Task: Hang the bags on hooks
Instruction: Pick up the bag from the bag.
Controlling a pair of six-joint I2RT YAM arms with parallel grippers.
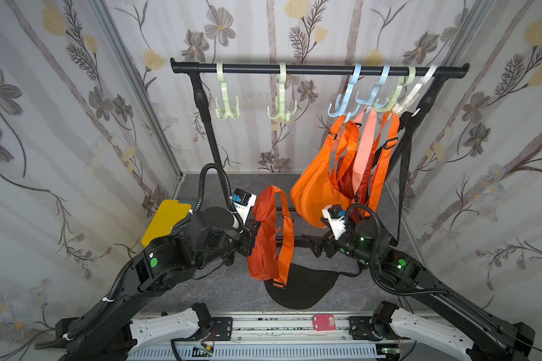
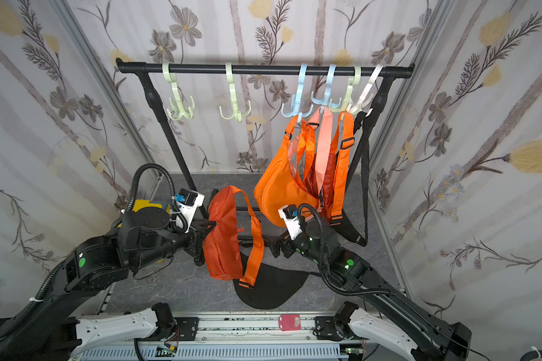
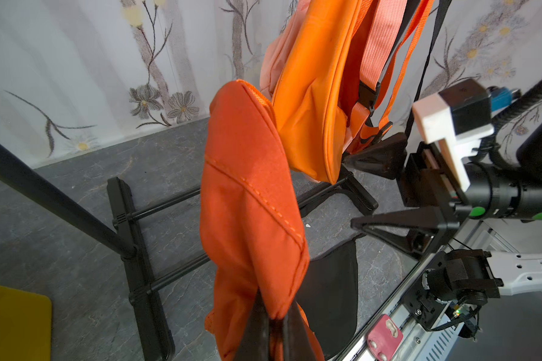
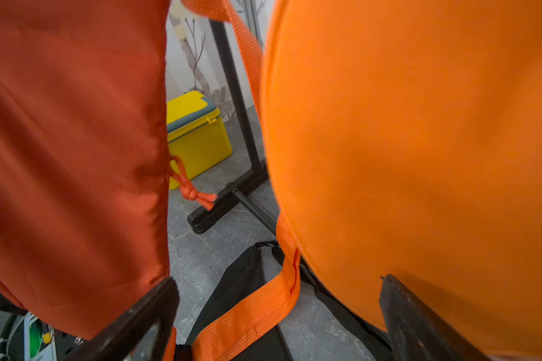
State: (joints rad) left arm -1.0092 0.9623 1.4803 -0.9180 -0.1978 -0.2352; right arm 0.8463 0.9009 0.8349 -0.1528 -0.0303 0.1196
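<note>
Pinching the red-orange bag [image 1: 263, 237] in clenched left gripper [image 3: 274, 318] jaws, with right gripper [image 1: 313, 247] jaws released at 3 o'clock, possibly risking slippage and the dangling strap [image 1: 287, 240] missing the 12 o'clock hook [image 1: 281, 109].

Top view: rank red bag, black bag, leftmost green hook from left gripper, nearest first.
1. Red bag: clamped in the left gripper.
2. Black bag: lying just below, toward the front.
3. Leftmost green hook: high at the back.

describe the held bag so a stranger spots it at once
Find the black clothes rail at the back wall. In front of it, the rust-orange fabric bag dangles mid-air, pinched by the left gripper, jaws shut. Its neighbours hang on hooks or lie flat.
</note>
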